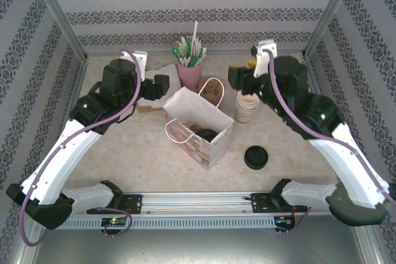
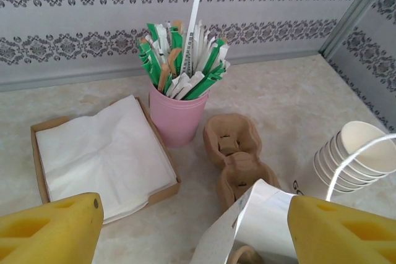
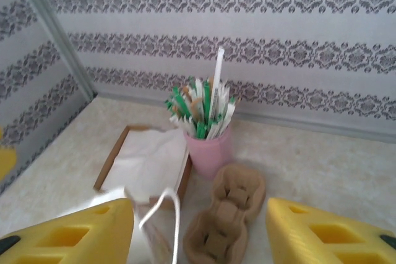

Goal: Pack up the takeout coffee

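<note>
An open white paper bag (image 1: 199,129) stands mid-table. Inside it I see a dark round shape (image 1: 208,135) that looks like the black lid of the takeout coffee; its cup is hidden. My left gripper (image 1: 162,86) hovers behind the bag's left corner. In the left wrist view this gripper (image 2: 195,233) is open, with the bag's rim (image 2: 260,217) reaching up between the yellow fingers (image 2: 49,230). My right gripper (image 1: 238,78) hangs behind the bag's right side. The right wrist view shows it (image 3: 198,233) open above the bag's white handle (image 3: 175,214).
Behind the bag stand a pink cup of straws (image 1: 190,72), a brown cup carrier (image 1: 212,93) and a napkin tray (image 2: 99,153). A stack of lidless cups (image 1: 246,106) is at the right. A pile of black lids (image 1: 256,157) sits front right. Patterned walls enclose the table.
</note>
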You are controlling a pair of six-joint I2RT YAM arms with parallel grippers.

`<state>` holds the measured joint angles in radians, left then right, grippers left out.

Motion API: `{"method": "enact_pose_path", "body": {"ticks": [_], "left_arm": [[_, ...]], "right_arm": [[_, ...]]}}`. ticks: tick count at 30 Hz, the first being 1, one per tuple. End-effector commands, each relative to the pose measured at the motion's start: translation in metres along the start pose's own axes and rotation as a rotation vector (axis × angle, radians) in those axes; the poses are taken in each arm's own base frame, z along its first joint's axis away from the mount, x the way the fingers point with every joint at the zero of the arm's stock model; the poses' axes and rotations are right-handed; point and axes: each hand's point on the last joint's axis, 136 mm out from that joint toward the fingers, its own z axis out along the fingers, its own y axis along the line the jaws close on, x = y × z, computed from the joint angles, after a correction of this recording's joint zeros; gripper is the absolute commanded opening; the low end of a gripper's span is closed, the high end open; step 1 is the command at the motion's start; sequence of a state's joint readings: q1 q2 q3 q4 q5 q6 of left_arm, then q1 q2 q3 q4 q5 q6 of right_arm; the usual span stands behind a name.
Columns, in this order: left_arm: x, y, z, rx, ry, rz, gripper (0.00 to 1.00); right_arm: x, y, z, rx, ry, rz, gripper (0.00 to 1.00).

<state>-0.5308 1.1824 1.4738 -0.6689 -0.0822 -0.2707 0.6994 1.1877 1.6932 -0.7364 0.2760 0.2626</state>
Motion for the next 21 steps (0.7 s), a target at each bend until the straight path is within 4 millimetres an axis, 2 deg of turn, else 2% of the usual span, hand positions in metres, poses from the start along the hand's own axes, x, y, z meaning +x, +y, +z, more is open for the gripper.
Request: {"method": "enact_pose_path", "body": {"ticks": [1,3,5,9,11,16,19,21], "left_arm": [[-0.008,0.004,0.015,0.000,0.012,-0.045,0.76],[-0.015,0.007,0.032,0.039,0.025,-0.106,0.70],[-0.030,0.007,0.053,0.092,0.040,-0.143,0.69],[-0.060,-0.003,0.103,0.154,0.066,-0.116,0.66],[-0.075,-0.009,0.132,0.190,0.073,-0.106,0.62],[-0.089,-0.019,0.199,0.268,0.100,-0.085,0.58],[-0.099,-0.028,0.228,0.325,0.060,-0.073,0.59],[-0.103,-0.022,0.248,0.313,0.020,-0.089,0.59]], "right_arm": [[-0.015,0.010,0.036,-0.099,0.003,0.005,0.58],[-0.021,0.008,0.056,-0.122,0.013,0.028,0.57],[-0.021,0.001,0.073,-0.103,0.023,0.029,0.57],[-0.005,-0.014,0.086,-0.070,0.052,0.048,0.57],[0.003,-0.025,0.081,-0.047,0.055,0.063,0.57],[0.029,-0.051,0.057,0.013,0.070,0.096,0.58],[0.046,-0.062,0.039,0.033,0.076,0.109,0.59],[0.055,-0.067,0.028,0.041,0.078,0.123,0.60]]}}
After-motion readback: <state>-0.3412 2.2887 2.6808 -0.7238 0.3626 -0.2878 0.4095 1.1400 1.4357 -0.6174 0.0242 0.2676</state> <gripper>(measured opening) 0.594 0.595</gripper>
